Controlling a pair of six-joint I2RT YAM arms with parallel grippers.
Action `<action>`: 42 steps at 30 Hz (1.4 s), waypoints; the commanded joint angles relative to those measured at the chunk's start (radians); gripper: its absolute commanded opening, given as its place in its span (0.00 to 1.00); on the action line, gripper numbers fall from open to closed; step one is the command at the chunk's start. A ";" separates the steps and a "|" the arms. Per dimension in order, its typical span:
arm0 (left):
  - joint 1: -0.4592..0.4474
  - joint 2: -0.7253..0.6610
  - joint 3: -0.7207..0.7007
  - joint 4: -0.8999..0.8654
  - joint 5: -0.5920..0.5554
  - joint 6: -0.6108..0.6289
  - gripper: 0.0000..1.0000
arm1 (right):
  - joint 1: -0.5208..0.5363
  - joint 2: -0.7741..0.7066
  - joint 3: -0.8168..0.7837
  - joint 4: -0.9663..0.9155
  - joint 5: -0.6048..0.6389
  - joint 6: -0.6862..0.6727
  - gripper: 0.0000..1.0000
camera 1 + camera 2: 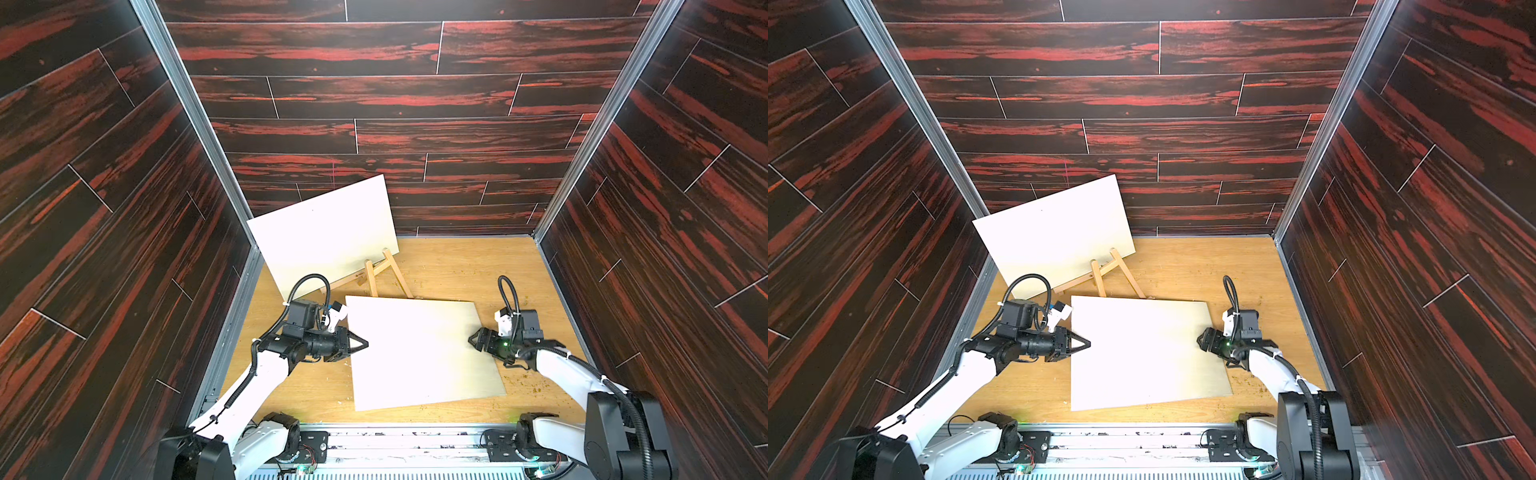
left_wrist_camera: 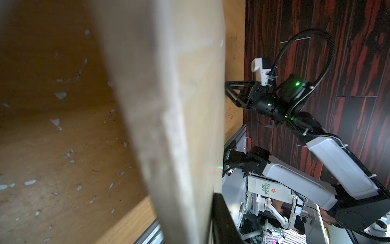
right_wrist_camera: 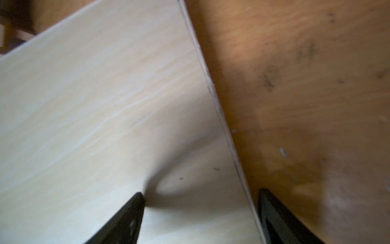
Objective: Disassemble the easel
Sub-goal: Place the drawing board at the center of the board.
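Two grippers work at opposite edges of a pale flat board [image 1: 419, 353] [image 1: 1142, 349] that lies in the near middle of the wooden table [image 1: 519, 266]. On the left, the left gripper [image 1: 365, 344] [image 1: 1088, 344] points right. Its jaws are drawn together to a narrow tip on the board's left edge, and both top views show that tip overlapping the board. The left wrist view shows the board's edge [image 2: 168, 105] running close past the camera, with one dark finger [image 2: 221, 221] beside it. That edge is raised off the table.

On the right, the right gripper [image 1: 471, 338] [image 1: 1200, 338] faces left with its jaws spread wide. In the right wrist view the gripper [image 3: 200, 192] straddles the board's right edge, one finger above the board [image 3: 95, 105] and the other above the bare table [image 3: 306, 105]. No contact with the board is visible. The left wrist view also shows this gripper [image 2: 230, 94] gaping at the board's far side.

Farther back, the flat board's far edge hides the feet of the wooden easel [image 1: 384, 272] [image 1: 1113, 270]. The easel stands at the back of the table, just left of the middle, and a second pale board [image 1: 324, 232] [image 1: 1054, 232] leans tilted on it, near the back wall.
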 commanded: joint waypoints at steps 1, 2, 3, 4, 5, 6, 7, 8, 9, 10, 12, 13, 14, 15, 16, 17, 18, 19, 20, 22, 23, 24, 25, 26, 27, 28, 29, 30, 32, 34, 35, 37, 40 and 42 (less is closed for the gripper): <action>-0.090 0.050 0.017 -0.023 -0.252 0.150 0.00 | 0.057 -0.031 0.102 -0.212 -0.191 0.063 0.86; -0.096 0.046 0.017 -0.014 -0.259 0.139 0.00 | 0.051 -0.037 0.119 -0.229 -0.172 0.060 0.86; -0.103 0.037 0.013 0.005 -0.271 0.118 0.00 | 0.041 -0.045 0.140 -0.243 -0.162 0.058 0.87; -0.109 0.028 0.010 0.023 -0.287 0.092 0.00 | 0.035 -0.051 0.160 -0.256 -0.156 0.058 0.87; -0.113 0.023 0.006 0.040 -0.301 0.070 0.00 | 0.035 -0.055 0.178 -0.263 -0.157 0.055 0.87; -0.121 0.019 0.000 0.061 -0.312 0.043 0.00 | 0.035 -0.055 0.200 -0.272 -0.164 0.052 0.87; -0.132 0.019 -0.002 0.076 -0.330 0.021 0.00 | 0.035 -0.055 0.221 -0.286 -0.167 0.052 0.87; -0.144 0.020 -0.004 0.081 -0.352 0.004 0.00 | 0.036 -0.057 0.235 -0.294 -0.171 0.050 0.87; -0.157 0.022 -0.010 0.097 -0.368 -0.016 0.00 | 0.036 -0.062 0.248 -0.301 -0.168 0.047 0.87; -0.168 0.025 -0.016 0.108 -0.388 -0.037 0.00 | 0.036 -0.063 0.264 -0.312 -0.157 0.040 0.87; -0.186 0.033 -0.027 0.142 -0.413 -0.071 0.00 | 0.034 -0.063 0.285 -0.330 -0.147 0.024 0.87; -0.200 0.037 -0.032 0.163 -0.425 -0.088 0.00 | 0.033 -0.063 0.294 -0.332 -0.157 0.020 0.87; -0.211 0.040 -0.034 0.173 -0.441 -0.100 0.00 | 0.033 -0.064 0.301 -0.332 -0.169 0.019 0.87; -0.225 0.042 -0.036 0.185 -0.460 -0.115 0.00 | 0.033 -0.066 0.307 -0.328 -0.194 0.019 0.87; -0.241 0.048 -0.037 0.200 -0.478 -0.132 0.00 | 0.033 -0.072 0.310 -0.321 -0.221 0.024 0.87; -0.255 0.051 -0.037 0.208 -0.500 -0.148 0.00 | 0.033 -0.078 0.315 -0.315 -0.244 0.026 0.87; -0.273 0.055 -0.041 0.227 -0.523 -0.169 0.00 | 0.033 -0.086 0.315 -0.303 -0.281 0.026 0.87; -0.292 0.060 -0.046 0.253 -0.545 -0.190 0.00 | 0.033 -0.096 0.317 -0.298 -0.309 0.028 0.87; -0.309 0.064 -0.050 0.273 -0.569 -0.210 0.00 | 0.033 -0.103 0.318 -0.294 -0.330 0.024 0.87; -0.352 0.083 -0.060 0.327 -0.610 -0.249 0.00 | 0.035 -0.125 0.315 -0.289 -0.378 0.020 0.87; -0.373 0.095 -0.059 0.340 -0.632 -0.260 0.00 | 0.037 -0.135 0.313 -0.289 -0.399 0.017 0.87; -0.394 0.111 -0.060 0.363 -0.647 -0.268 0.00 | 0.039 -0.147 0.307 -0.285 -0.426 0.014 0.87; -0.414 0.131 -0.055 0.380 -0.661 -0.277 0.00 | 0.041 -0.156 0.303 -0.287 -0.441 0.013 0.87; -0.432 0.150 -0.051 0.396 -0.670 -0.284 0.00 | 0.041 -0.163 0.298 -0.290 -0.454 0.012 0.87; -0.450 0.172 -0.047 0.417 -0.680 -0.290 0.00 | 0.042 -0.175 0.291 -0.287 -0.473 0.010 0.87; -0.468 0.197 -0.040 0.435 -0.690 -0.297 0.00 | 0.042 -0.184 0.283 -0.286 -0.481 0.010 0.87; -0.484 0.216 -0.034 0.450 -0.701 -0.302 0.00 | 0.042 -0.188 0.279 -0.287 -0.489 0.011 0.87; -0.500 0.241 -0.026 0.468 -0.710 -0.308 0.00 | 0.042 -0.196 0.272 -0.288 -0.497 0.011 0.87; -0.527 0.283 -0.012 0.503 -0.729 -0.320 0.00 | 0.042 -0.209 0.261 -0.288 -0.506 0.012 0.87; -0.550 0.329 0.003 0.540 -0.736 -0.330 0.00 | 0.042 -0.222 0.251 -0.290 -0.510 0.011 0.87; -0.560 0.350 0.013 0.552 -0.736 -0.332 0.00 | 0.042 -0.230 0.249 -0.296 -0.510 0.009 0.87; -0.573 0.393 0.030 0.576 -0.734 -0.332 0.00 | 0.042 -0.239 0.246 -0.304 -0.508 0.004 0.87; -0.592 0.454 0.058 0.612 -0.730 -0.340 0.00 | 0.041 -0.250 0.244 -0.314 -0.503 -0.001 0.87; -0.604 0.497 0.081 0.628 -0.722 -0.341 0.00 | 0.040 -0.257 0.246 -0.318 -0.501 -0.001 0.87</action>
